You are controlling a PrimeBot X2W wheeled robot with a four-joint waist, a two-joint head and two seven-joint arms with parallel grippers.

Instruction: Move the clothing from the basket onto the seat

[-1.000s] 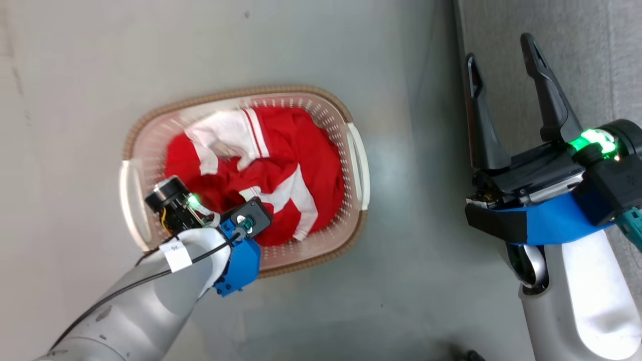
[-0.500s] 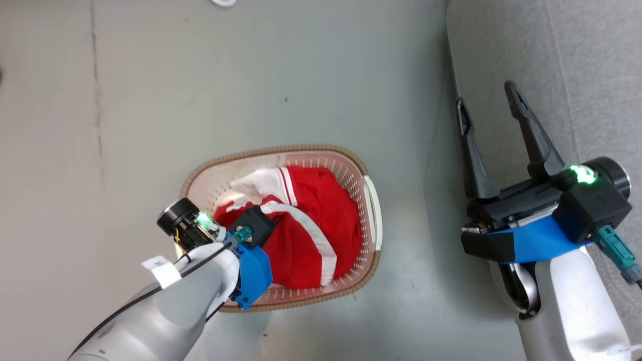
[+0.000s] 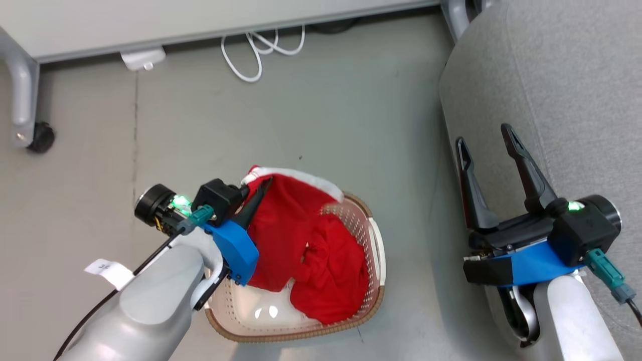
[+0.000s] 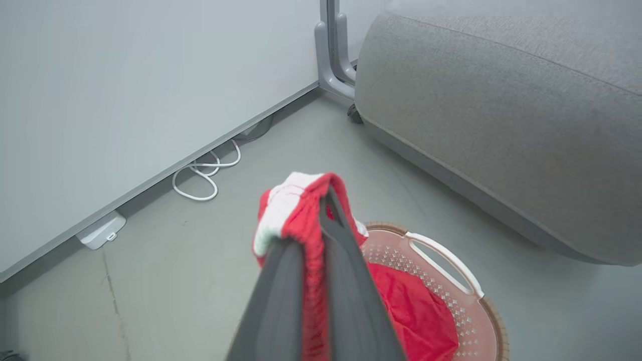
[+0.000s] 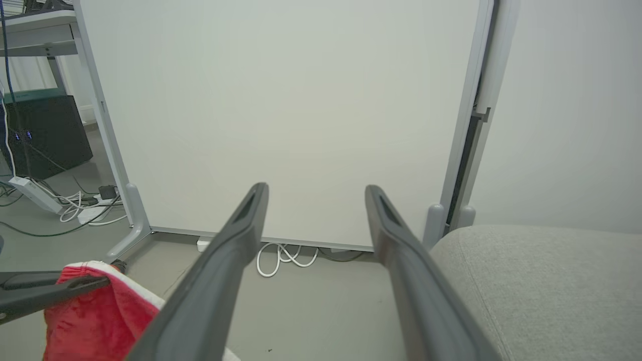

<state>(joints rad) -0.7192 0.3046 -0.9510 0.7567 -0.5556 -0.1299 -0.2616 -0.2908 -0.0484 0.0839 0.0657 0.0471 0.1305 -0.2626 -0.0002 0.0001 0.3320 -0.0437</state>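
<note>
Red garment clamped in left gripper jaws, hanging half out of basket. Second garment heaped inside basket. Right gripper jaws apart, empty, beside seat. Seat bare where visible: both transfers remain.

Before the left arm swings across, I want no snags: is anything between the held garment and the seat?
Partly. Nothing lies between basket and seat, but the open right gripper hangs at the seat's near edge, beside the likely path. The garment in the shut left gripper trails into the basket.
</note>
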